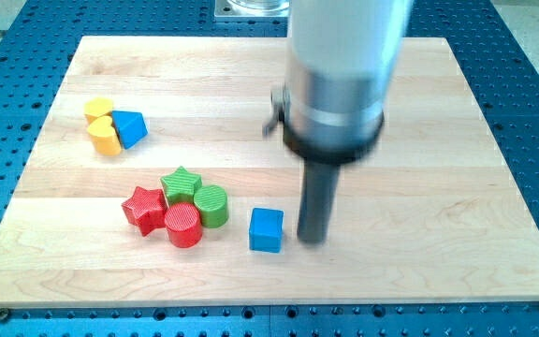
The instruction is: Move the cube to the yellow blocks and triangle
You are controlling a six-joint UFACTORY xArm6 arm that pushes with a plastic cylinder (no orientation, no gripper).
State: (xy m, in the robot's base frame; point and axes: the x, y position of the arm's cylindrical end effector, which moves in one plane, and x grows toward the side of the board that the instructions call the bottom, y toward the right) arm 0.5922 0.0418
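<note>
My tip [311,241] down on wooden board [419,187], just right of blue cube [267,229], narrow gap between; bare rod, grasping nothing. Cube: plain blue, smooth faces, upright, near-centre of board. Far left: two yellow blocks [103,124] touching blue triangle [130,127]. Between them, cluster: red star [144,207], red cylinder [182,225], green star [181,183], green cylinder [211,205].

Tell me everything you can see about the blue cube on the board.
The blue cube is a small, solid-looking block in matte bright blue, with a lighter top face and a darker front face. It sits flat on the wooden board, low and near the middle of the view. My tip stands just to its right, with a thin gap showing. The green cylinder and red cylinder lie to its left, apart from it. Nothing appears to touch it.
</note>
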